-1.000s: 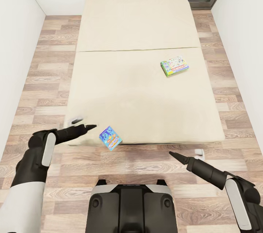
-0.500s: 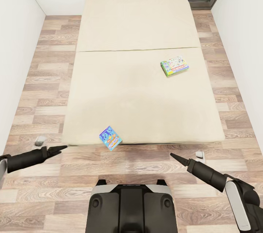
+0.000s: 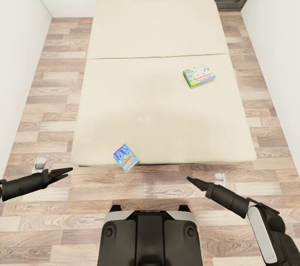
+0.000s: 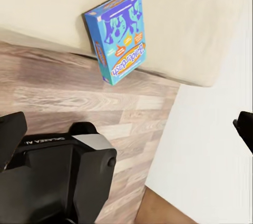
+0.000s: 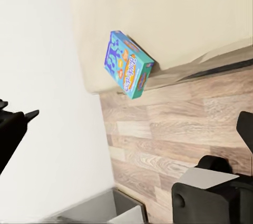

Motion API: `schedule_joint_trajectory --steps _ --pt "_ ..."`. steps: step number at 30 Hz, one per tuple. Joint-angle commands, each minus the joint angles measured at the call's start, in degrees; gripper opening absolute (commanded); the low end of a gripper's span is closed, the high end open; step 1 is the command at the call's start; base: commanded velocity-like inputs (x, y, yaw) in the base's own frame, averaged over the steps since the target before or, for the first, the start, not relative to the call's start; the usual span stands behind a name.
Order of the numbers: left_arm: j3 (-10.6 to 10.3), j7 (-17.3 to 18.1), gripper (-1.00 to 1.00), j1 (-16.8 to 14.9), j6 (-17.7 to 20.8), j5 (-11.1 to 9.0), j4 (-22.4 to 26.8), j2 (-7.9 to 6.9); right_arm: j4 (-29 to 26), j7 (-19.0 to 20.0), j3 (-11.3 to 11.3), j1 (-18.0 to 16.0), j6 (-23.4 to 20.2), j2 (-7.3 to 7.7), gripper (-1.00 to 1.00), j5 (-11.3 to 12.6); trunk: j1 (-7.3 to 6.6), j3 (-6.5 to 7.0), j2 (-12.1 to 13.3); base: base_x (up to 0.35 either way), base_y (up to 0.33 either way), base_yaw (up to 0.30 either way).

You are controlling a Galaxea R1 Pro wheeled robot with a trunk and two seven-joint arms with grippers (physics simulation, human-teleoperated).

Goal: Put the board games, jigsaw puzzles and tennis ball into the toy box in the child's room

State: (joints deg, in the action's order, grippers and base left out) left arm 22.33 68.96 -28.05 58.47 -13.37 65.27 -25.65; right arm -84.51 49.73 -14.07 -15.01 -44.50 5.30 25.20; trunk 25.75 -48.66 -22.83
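A small blue game box (image 3: pixel 126 157) lies flat at the near edge of the beige bed (image 3: pixel 158 91), sticking out a bit, and a green, white and red game box (image 3: pixel 199 75) lies flat further up, well apart.

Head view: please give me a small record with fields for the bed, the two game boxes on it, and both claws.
bed: low beige mattress, grey headboard at far end
blue box: small blue game box at the near edge of the mattress, overhanging it
green box: green-white-red game box lying flat, right of the mattress middle
left claw: open, above the wood-plank floor, holds nothing
right claw: above the floor, holds nothing, opening unclear
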Motion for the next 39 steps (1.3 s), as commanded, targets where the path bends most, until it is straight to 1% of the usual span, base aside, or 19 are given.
schedule_joint_trajectory --steps 1,3,4,6,7,10,14,20,24,28,29,32,34,39 --pt "0.0 0.5 1.0 0.0 0.3 0.0 0.0 -0.01 0.2 -0.4 0.9 0.0 0.5 -0.02 1.0 0.0 0.03 -0.06 -0.1 0.0 0.0 0.0" --pt "-0.2 1.3 1.0 0.0 0.3 -0.1 0.0 -0.01 1.2 -1.8 3.1 -0.2 1.8 -0.09 1.0 -0.4 0.03 -0.06 -0.1 0.0 0.0 0.0" --pt "-0.3 2.0 1.0 0.0 0.3 0.0 0.0 0.0 2.7 -3.7 5.3 -0.5 3.0 -0.13 1.0 -0.7 0.03 -0.06 -0.1 0.0 0.0 0.0" --pt "-0.4 2.6 1.0 0.0 0.3 0.0 0.0 0.03 4.4 -5.6 7.1 -0.8 4.0 -0.2 1.0 -0.7 0.03 -0.06 -0.1 0.0 0.0 0.0" --pt "-0.4 3.0 1.0 0.0 0.3 0.0 0.0 0.06 6.0 -7.1 8.4 -1.4 4.8 -0.28 1.0 -0.8 0.03 -0.06 -0.1 0.0 0.0 0.0" --pt "-0.6 3.5 1.0 0.0 0.3 0.0 0.1 0.18 8.3 -8.8 9.8 -2.5 6.1 -0.7 1.0 -0.8 0.03 -0.06 -0.1 0.0 0.0 0.0" --pt "-0.6 3.6 1.0 0.0 0.3 0.0 0.1 0.34 9.8 -9.5 10.5 -3.2 6.8 -1.07 1.0 -0.8 0.03 -0.06 -0.1 0.0 0.0 0.0" --pt "-0.6 3.7 1.0 0.0 0.2 0.0 0.1 0.36 11.8 -9.9 10.8 -3.6 8.0 -1.34 1.0 -0.9 0.03 -0.06 -0.1 0.0 0.011 0.0" --pt "-0.6 3.8 1.0 0.0 0.2 0.0 0.1 0.36 12.7 -10.3 10.9 -3.8 8.8 -1.62 1.0 -0.9 0.03 -0.06 -0.1 0.0 0.142 0.0" --pt "-0.6 3.8 1.0 0.0 0.2 -0.1 0.1 0.38 13.5 -10.3 11.0 -4.8 9.0 -3.35 1.0 -1.0 0.03 -0.06 -0.1 0.0 0.12 0.0" --pt "-0.6 3.8 1.0 0.0 0.2 -0.1 0.1 0.39 14.1 -10.1 11.0 -5.4 9.0 -4.04 1.0 -1.2 0.03 -0.06 -0.1 0.0 0.053 0.0" --pt "-0.6 3.8 1.0 0.0 0.2 -0.1 0.1 0.41 15.3 -10.0 11.1 -6.1 9.1 -4.78 1.0 -1.4 0.03 -0.06 -0.1 0.0 0.036 0.0" --pt "-0.6 3.8 1.0 0.0 0.2 -0.1 0.1 0.42 15.7 -9.9 11.1 -6.3 9.0 -5.04 1.0 -1.5 0.03 -0.06 -0.1 0.0 0.097 0.0" --pt "-0.6 3.9 1.0 0.0 0.2 -0.1 0.1 0.42 16.0 -9.7 11.1 -6.6 8.9 -5.14 1.0 -1.3 0.03 -0.06 -0.1 0.0 0.154 0.0"
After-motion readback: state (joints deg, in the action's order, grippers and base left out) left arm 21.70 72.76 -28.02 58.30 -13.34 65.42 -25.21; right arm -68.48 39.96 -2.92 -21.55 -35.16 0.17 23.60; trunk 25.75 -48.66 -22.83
